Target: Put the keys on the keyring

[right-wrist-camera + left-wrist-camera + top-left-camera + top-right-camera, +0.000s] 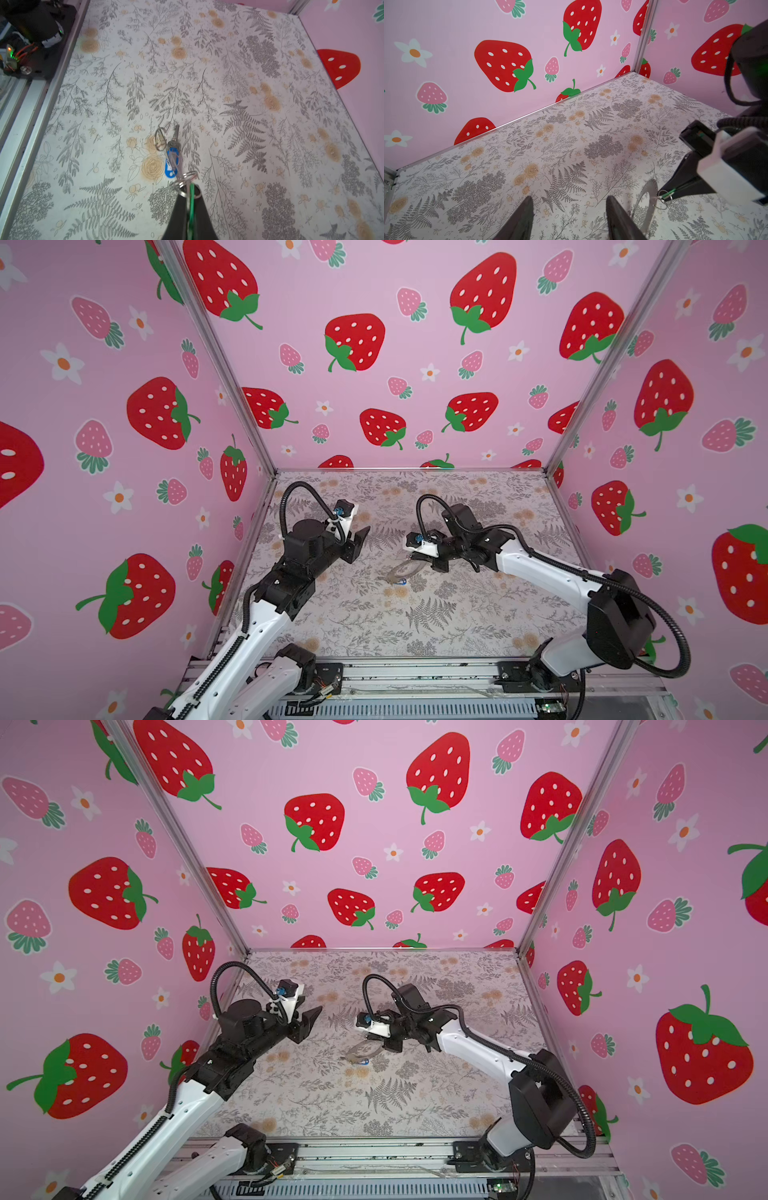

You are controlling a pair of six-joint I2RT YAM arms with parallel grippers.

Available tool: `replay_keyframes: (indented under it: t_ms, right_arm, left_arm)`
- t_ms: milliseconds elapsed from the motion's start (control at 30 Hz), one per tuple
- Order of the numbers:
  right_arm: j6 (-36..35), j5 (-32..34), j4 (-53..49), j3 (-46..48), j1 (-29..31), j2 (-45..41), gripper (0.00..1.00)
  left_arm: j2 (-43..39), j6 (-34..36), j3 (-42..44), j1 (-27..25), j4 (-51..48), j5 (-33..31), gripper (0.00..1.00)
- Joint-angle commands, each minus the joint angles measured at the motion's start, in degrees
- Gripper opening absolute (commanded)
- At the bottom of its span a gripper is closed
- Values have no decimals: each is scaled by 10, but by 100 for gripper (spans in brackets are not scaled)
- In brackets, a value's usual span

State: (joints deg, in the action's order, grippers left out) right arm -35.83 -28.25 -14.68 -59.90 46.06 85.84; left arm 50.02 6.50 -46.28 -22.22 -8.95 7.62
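The right gripper is pressed together on the green key, only a thin green sliver of it showing between the dark fingers. Right at the tip sits a bunch of small wire rings. In the left wrist view the same pinch shows from the side, green edge and wire loops at the point of the right gripper.

Just past that tip is the keyring, a big flat grey hoop. It looks tilted, its far edge up by the fingertips and its near edge down on the table (whether it hangs from the wire rings or only leans there, I can't tell). It shows in both top views, near the middle of the table, and as a pale arc in the left wrist view.

The blue key lies just ahead of the gripper, its metal shaft pointing away, and another little wire loop sits beside it. From above the blue key sits at the near edge of the keyring.

The left gripper hovers well apart on its own side, fingers spread with nothing between them.
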Motion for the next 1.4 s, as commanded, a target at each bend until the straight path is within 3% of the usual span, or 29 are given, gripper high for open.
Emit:
replay_keyframes:
  t_ms: [0, 467, 700, 1367]
  right_arm:
    - [-34, 34, -34, 29, 0, -27, 0]
    - [-83, 171, -84, 116, 0, -56, 0]
    - [-53, 248, -114, 125, -1, -26, 0]
    - [-19, 346, -64, 210, -34, -21, 2]
  left_arm:
    - [8, -20, 2, 1, 11, 20, 58]
    - [37, -46, 18, -1, 38, 51, 58]
    - [42, -39, 33, -1, 44, 51, 58]
    - [101, -10, 23, 1, 68, 47, 62]
